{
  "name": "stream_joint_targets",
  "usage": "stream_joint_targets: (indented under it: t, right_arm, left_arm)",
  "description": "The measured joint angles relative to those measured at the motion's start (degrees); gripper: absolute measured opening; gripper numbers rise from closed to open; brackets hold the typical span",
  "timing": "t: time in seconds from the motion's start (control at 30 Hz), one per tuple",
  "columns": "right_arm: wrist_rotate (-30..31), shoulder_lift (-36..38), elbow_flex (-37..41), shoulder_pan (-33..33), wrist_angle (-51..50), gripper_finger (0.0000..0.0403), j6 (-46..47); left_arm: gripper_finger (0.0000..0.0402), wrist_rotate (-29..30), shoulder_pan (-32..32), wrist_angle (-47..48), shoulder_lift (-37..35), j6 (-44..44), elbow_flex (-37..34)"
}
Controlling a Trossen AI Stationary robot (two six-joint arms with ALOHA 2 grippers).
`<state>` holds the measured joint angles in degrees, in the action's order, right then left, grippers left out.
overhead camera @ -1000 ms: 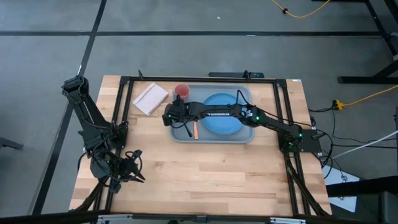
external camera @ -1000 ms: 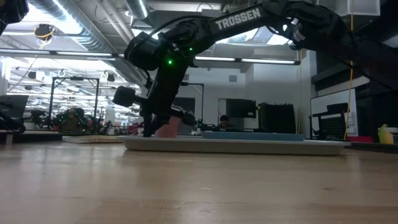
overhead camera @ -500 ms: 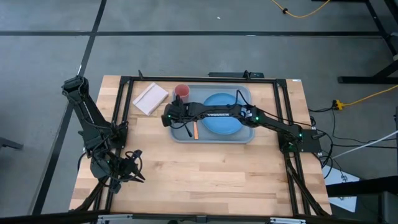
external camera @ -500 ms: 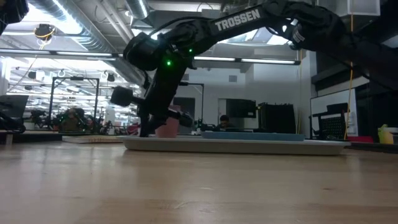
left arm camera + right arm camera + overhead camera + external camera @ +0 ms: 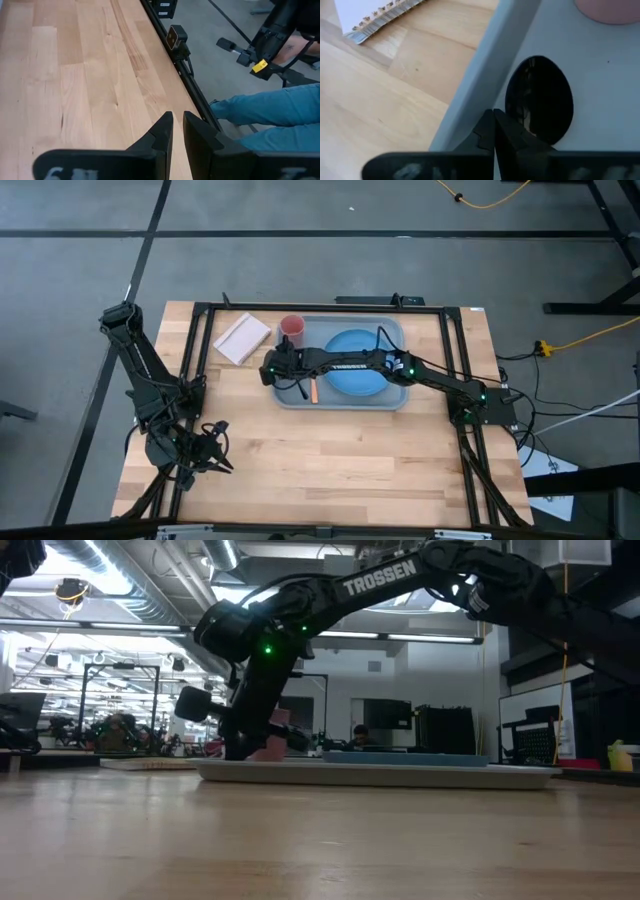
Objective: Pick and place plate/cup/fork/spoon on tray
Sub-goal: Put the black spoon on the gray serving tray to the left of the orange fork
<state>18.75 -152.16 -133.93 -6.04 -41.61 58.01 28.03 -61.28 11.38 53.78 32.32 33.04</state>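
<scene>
The pale grey-blue tray [image 5: 392,396] lies at the table's middle. On it lie the blue plate [image 5: 352,343] and the fork [image 5: 313,390] with its orange handle; the pink cup [image 5: 292,328] stands at its far left corner. My right gripper [image 5: 270,370] reaches across the tray to its left end, low over it [image 5: 240,748], shut and empty beside the dark spoon, whose round bowl [image 5: 539,100] shows just past the fingertips beside the tray's left rim [image 5: 487,70]. My left gripper [image 5: 215,446] waits, shut and empty, at the table's near left. My right gripper [image 5: 494,122] is shut on nothing, its fingertips at the left side of the bowl [image 5: 520,131]; the fingers hide the handle itself. The fingers lie along the spoon, slanting down from the table's right. The bowl is over the tray's floor; whether it rests on the floor, I cannot tell.
A beige pad [image 5: 243,338] lies on the table left of the tray and shows in the right wrist view [image 5: 375,17]. A black frame runs around the table's edges. Bare wood lies between the tray and the near edge. A person's legs show beyond the table [image 5: 270,107].
My right gripper has gone down a little and toward the table's left, at the tray's left end, staying shut.
</scene>
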Motion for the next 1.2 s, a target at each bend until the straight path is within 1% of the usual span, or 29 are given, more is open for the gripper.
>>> stream_joint_targets:
  t: [0.1,0.53,0.63,1.2]
  right_arm:
    - [0.9,0.0,0.0,0.0,0.0,0.0,-0.1]
    - [1.3,-0.1,-0.6,0.0,0.6,0.0,-1.6]
    - [2.4,0.0,-1.0,0.0,1.0,0.0,-2.2]
    - [2.7,0.4,-1.0,-0.2,-2.3,0.0,-2.8]
  left_arm:
    - [0.0037,0.0,0.0,0.0,0.0,0.0,0.0]
    - [0.0037,0.0,0.0,0.0,0.0,0.0,0.0]
    - [0.0037,0.0,0.0,0.0,0.0,0.0,0.0]
    - [0.0037,0.0,0.0,0.0,0.0,0.0,0.0]
